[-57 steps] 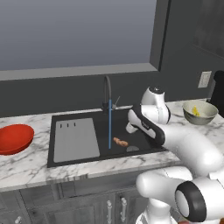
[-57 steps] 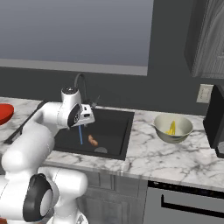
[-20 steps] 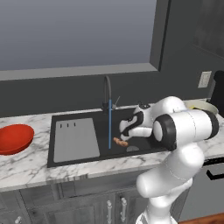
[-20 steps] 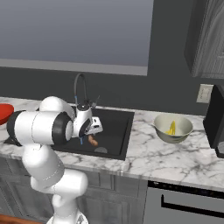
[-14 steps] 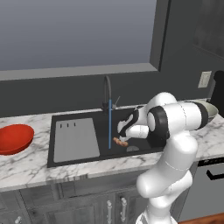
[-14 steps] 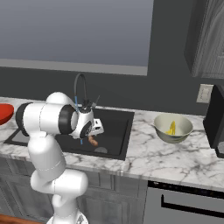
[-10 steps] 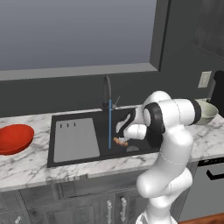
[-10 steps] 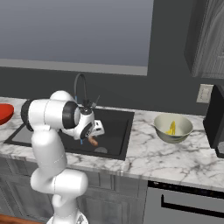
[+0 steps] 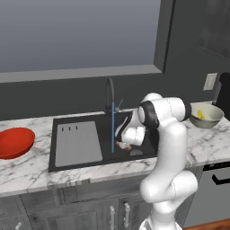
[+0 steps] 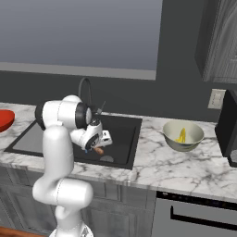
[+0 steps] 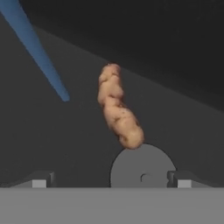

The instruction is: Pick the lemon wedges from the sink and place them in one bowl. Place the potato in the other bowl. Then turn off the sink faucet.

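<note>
The orange-brown potato [image 11: 119, 107] lies on the black sink [image 9: 148, 134] floor beside the round grey drain [image 11: 142, 168]. My gripper [image 11: 109, 181] is open, low in the basin, and its two tips stand wide apart just short of the potato [image 9: 122, 145] [image 10: 98, 150]. From the base views the gripper [image 9: 120, 141] [image 10: 95, 146] points down at it. The faucet [image 9: 110, 96] [image 10: 85, 90] runs a blue stream [image 11: 37, 52] just left of the potato. Yellow lemon wedges [image 10: 181, 135] lie in the grey-beige bowl [image 10: 183, 141] [image 9: 206, 120]. The red bowl [image 9: 13, 143] sits on the counter at far left.
The grey drainboard [image 9: 78, 143] fills the sink's left half. A dark appliance [image 10: 229, 132] stands at the counter's right end past the grey bowl. Marble counter runs along the sink's front, and my own white arm arches over its right half.
The hand has dropped lower into the sink and closer to the potato, while the arm's elbow swung in over the basin. The jaws stayed open and the potato has not moved.
</note>
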Robot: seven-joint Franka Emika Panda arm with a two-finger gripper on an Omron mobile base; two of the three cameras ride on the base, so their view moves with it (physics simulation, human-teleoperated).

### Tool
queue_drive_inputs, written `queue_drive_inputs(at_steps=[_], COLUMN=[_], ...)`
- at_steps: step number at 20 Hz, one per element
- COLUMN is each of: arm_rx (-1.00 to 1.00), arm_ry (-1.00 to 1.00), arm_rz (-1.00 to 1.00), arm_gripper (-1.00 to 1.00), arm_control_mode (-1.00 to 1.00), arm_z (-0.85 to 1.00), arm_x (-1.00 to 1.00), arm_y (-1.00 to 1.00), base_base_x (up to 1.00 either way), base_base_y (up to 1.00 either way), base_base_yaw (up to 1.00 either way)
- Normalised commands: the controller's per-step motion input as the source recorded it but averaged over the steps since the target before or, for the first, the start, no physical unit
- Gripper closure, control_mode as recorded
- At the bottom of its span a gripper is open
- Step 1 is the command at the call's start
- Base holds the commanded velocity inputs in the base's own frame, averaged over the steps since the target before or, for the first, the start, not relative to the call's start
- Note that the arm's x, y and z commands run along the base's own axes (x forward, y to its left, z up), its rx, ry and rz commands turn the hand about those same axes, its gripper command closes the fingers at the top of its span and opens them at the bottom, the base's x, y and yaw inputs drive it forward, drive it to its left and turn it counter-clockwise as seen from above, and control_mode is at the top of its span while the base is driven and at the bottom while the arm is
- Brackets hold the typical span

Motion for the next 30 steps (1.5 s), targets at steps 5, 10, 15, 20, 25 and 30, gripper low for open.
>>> queue_drive_inputs(at_steps=[5, 10, 15, 20, 25, 30], arm_rx=[0.0, 0.0, 0.0, 0.0, 0.0, 0.0], arm_ry=[0.0, 0.0, 0.0, 0.0, 0.0, 0.0], arm_rz=[0.0, 0.0, 0.0, 0.0, 0.0, 0.0], arm_gripper=[-1.0, -1.0, -1.0, -1.0, -1.0, -1.0], arm_control_mode=[-1.0, -1.0, -1.0, -1.0, -1.0, -1.0], arm_z=[-0.28, -0.3, -0.35, -0.33, -0.36, -0.43], arm_x=[0.42, 0.44, 0.38, 0.23, 0.11, 0.01], arm_y=[0.0, 0.0, 0.0, 0.01, 0.12, 0.28], base_base_x=[0.0, 0.0, 0.0, 0.0, 0.0, 0.0], base_base_y=[0.0, 0.0, 0.0, 0.0, 0.0, 0.0], base_base_yaw=[0.0, 0.0, 0.0, 0.0, 0.0, 0.0])
